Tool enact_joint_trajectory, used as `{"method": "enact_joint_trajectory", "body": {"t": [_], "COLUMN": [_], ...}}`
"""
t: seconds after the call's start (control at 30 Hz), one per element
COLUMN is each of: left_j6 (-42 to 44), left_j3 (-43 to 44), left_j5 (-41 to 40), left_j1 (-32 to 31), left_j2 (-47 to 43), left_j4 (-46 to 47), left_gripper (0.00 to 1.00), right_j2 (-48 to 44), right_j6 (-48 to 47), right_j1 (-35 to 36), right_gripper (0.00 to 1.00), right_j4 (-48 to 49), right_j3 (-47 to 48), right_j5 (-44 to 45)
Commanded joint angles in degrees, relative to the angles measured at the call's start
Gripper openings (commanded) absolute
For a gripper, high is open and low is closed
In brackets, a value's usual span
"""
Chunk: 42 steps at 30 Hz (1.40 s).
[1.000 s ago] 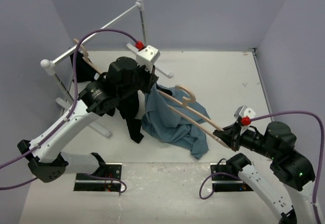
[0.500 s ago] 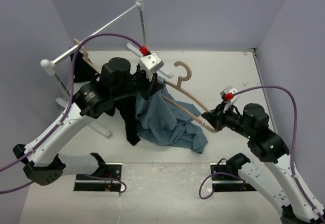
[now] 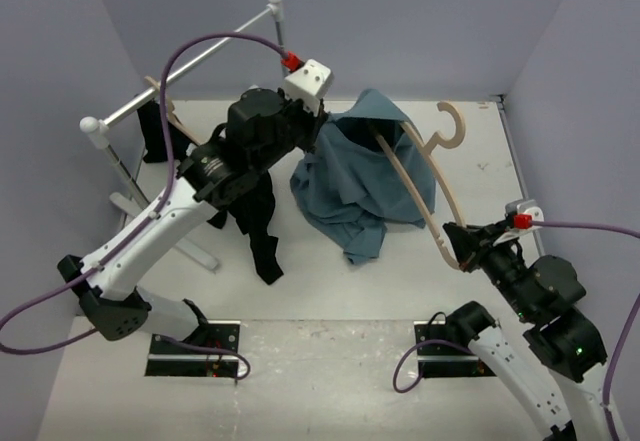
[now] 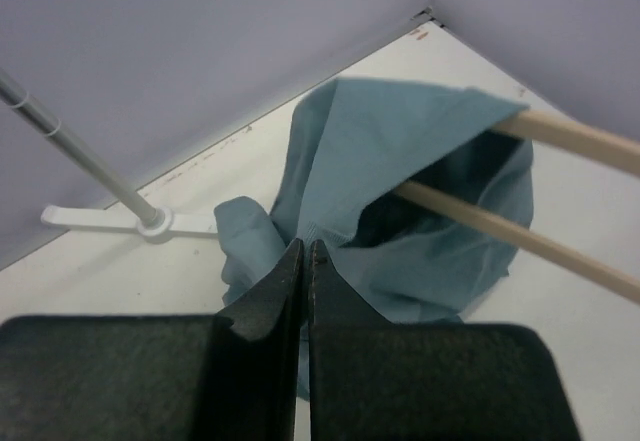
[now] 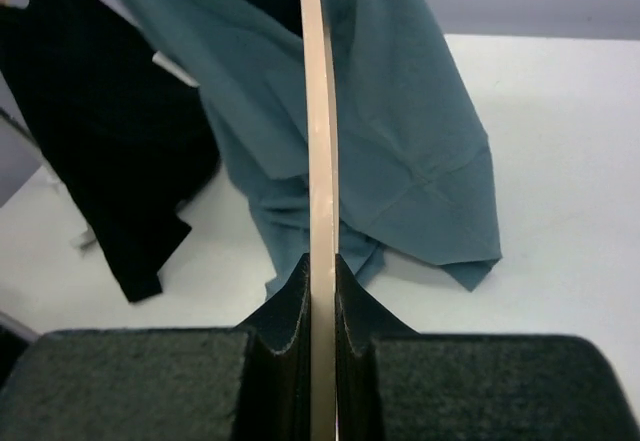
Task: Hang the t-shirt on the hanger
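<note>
Two grips | left pincer [image 4: 305,248]: t-shirt [image 3: 350,176] | right pincer [image 5: 320,263]: hanger [image 5: 314,111] | black garment [image 3: 262,231] beside, maybe touching

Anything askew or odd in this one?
Yes: the t-shirt hangs bunched on just one end of the hanger, the rest drooping in folds. The hanger is tilted in the air, its other end clamped in the right gripper. The left gripper pinches the shirt's fabric. No damage visible.

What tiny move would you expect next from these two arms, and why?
Probably the left claw should draw the t-shirt a little further along the hanger. Only one end of the hanger sits inside the cloth, and the right claw grips the other, bare end.
</note>
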Motion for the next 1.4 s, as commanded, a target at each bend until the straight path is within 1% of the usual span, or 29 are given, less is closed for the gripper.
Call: {"method": "enact_joint_trajectory", "body": {"t": [0.0, 0.03, 0.13, 0.23, 0.43, 0.5, 0.57, 0.63, 0.67, 0.7, 0.8, 0.83, 0.87, 0.9, 0.97, 1.1, 1.13, 1.2, 1.33, 1.37], "left_j6": [2.24, 3.46, 3.76, 3.58, 2.68, 3.10, 3.51, 3.95, 4.34, 5.05, 6.88, 7.77, 8.39, 8.62, 9.14, 11.63, 12.29, 13.72, 16.31, 16.54], "left_j3": [5.44, 5.89, 3.32, 0.38, -0.30, -0.65, -1.01, -2.57, -3.37, -4.79, -8.15, -8.99, -10.10, -10.95, -12.84, -12.91, -12.14, -11.10, -7.90, -7.40], "left_j5": [-6.39, -7.40, -10.15, -11.98, -11.04, -11.00, -9.34, -2.65, -0.57, 5.99, 12.92, 17.05, 20.32, 21.53, 28.41, 36.08, 36.89, 37.70, 38.55, 38.02], "left_j1": [0.11, 0.11, 0.11, 0.15, 0.20, 0.32, 0.40, 0.46, 0.46, 0.46, 0.46, 0.46, 0.46, 0.46, 0.46, 0.46, 0.46, 0.46, 0.46, 0.46], "left_j2": [4.04, 4.55, 4.48, 3.97, 4.66, 4.75, 4.62, 3.87, 3.42, 2.73, 1.09, 0.58, -0.22, -0.85, -2.67, -5.14, -5.70, -6.16, -6.50, -6.53], "left_j4": [4.18, 3.73, 4.47, 5.93, 5.38, 5.52, 5.52, 6.43, 6.56, 7.12, 8.14, 8.47, 8.78, 8.89, 10.22, 8.86, 8.06, 5.71, 0.92, 0.28], "left_gripper": [0.00, 0.00, 0.00, 0.00, 0.00, 0.00, 0.00, 0.00, 0.00, 0.00, 0.00, 0.00, 0.00, 0.00, 0.00, 0.00, 0.00, 0.00, 0.00, 0.00], "right_j2": [-0.14, -0.86, -1.73, 1.73, 4.46, 4.50, 4.94, 6.69, 7.56, 8.49, 9.95, 10.91, 11.53, 11.76, 12.51, 13.06, 13.08, 12.90, 11.45, 11.36], "right_j6": [-2.66, -3.44, -4.80, -7.09, -8.81, -9.97, -10.71, -11.92, -11.90, -11.81, -11.51, -11.01, -10.27, -10.00, -8.25, -7.29, -7.12, -6.19, -3.49, -3.11], "right_j1": [-0.18, -0.23, -0.15, -0.19, -0.19, -0.24, -0.17, -0.15, -0.15, -0.15, -0.24, -0.24, -0.24, -0.24, -0.29, -0.24, -0.24, -0.24, -0.24, -0.24], "right_gripper": [0.00, 0.00, 0.00, 0.00, 0.00, 0.00, 0.00, 0.00, 0.00, 0.00, 0.00, 0.00, 0.00, 0.00, 0.00, 0.00, 0.00, 0.00, 0.00, 0.00], "right_j4": [-4.50, -4.80, -7.01, -9.37, -9.51, -9.58, -9.33, -8.56, -7.83, -6.39, -3.13, -2.26, -0.67, 0.87, 6.34, 16.24, 19.65, 23.32, 36.49, 38.11], "right_j3": [3.28, 3.89, 6.13, 7.17, 7.39, 7.62, 8.07, 8.93, 9.00, 9.18, 9.10, 9.01, 8.70, 8.31, 6.01, 0.87, -0.05, -2.82, -9.67, -10.52], "right_j5": [-8.26, -8.49, -10.45, -12.36, -17.90, -18.42, -18.91, -19.48, -19.27, -18.61, -19.30, -19.20, -18.77, -18.06, -16.34, -16.92, -17.09, -16.58, -17.00, -16.76]}}
